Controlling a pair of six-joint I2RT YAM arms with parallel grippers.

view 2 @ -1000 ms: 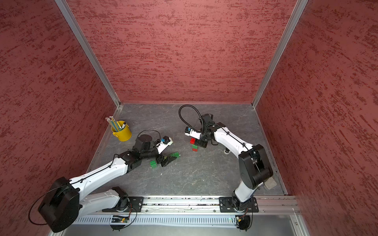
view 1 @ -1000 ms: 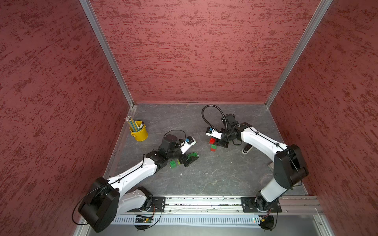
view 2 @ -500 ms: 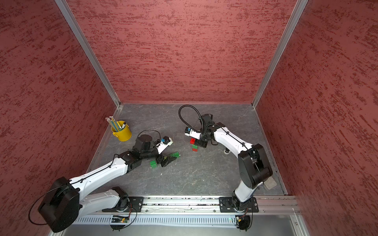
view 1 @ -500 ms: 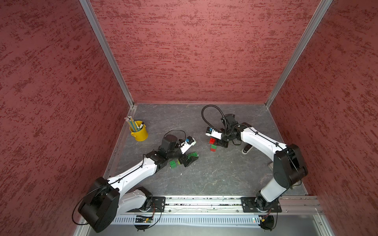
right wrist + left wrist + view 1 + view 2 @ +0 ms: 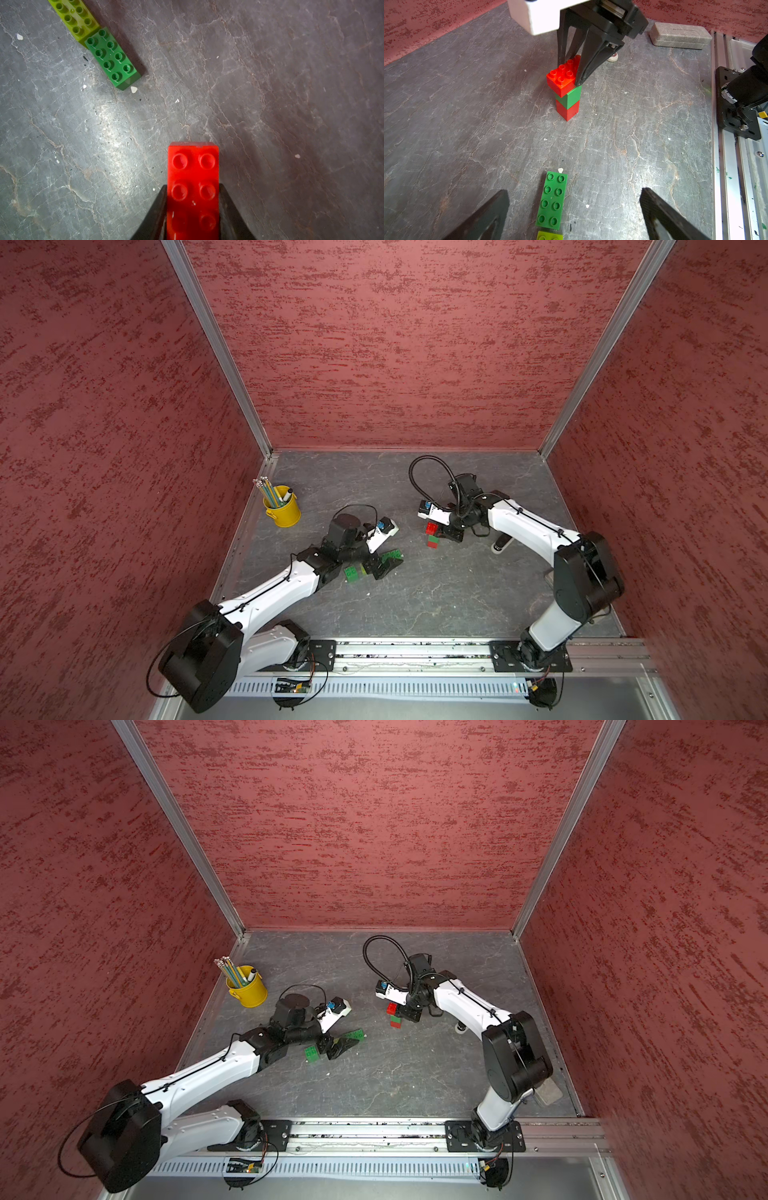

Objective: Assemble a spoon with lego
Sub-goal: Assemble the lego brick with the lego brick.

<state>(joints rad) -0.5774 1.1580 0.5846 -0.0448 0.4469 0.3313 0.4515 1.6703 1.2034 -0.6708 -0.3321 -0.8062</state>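
Right gripper [image 5: 572,69] pinches a red oblong brick [image 5: 563,78] on top of a small stack, while the left gripper [image 5: 575,192] is spread wide.
The red oblong brick sits on a green square brick [image 5: 571,96] over a red square brick [image 5: 568,111]. The stack stands upright on the grey table [image 5: 467,124], and the top brick overhangs one side. The left fingers flank a dark green oblong brick [image 5: 552,200] lying flat, end to end with a lime brick [image 5: 549,235]. A yellow cup [image 5: 284,510] stands well apart by the wall.
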